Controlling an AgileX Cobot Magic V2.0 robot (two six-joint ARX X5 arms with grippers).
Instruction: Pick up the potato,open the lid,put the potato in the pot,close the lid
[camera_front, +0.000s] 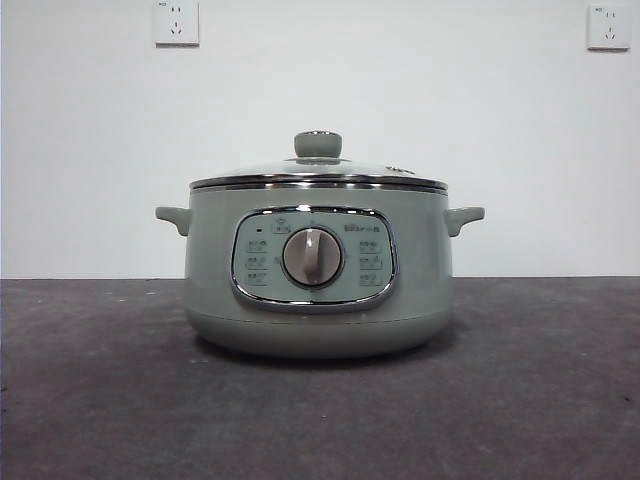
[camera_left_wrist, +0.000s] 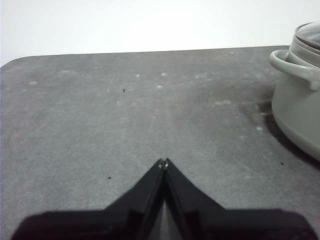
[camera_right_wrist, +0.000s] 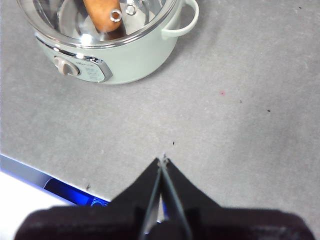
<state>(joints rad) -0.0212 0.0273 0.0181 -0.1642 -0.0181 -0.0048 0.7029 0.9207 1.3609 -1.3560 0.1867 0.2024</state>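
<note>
Sage-green and round, the pot (camera_front: 318, 285) stands in the middle of the dark grey table (camera_front: 540, 400), its dial (camera_front: 312, 257) facing the front camera. On it sits the lid (camera_front: 318, 172), level on the rim, knob (camera_front: 318, 144) upright. Through the glass the right wrist view shows the potato (camera_right_wrist: 100, 14) lying inside the pot. Both arms hang clear of it. Low over bare table, well to one side of the pot, the left gripper (camera_left_wrist: 164, 163) has its jaws pressed together, holding nothing. High above the table's near edge, the right gripper (camera_right_wrist: 162, 160) is likewise closed tip to tip and empty. Two wall sockets (camera_front: 176, 22) show behind.
</note>
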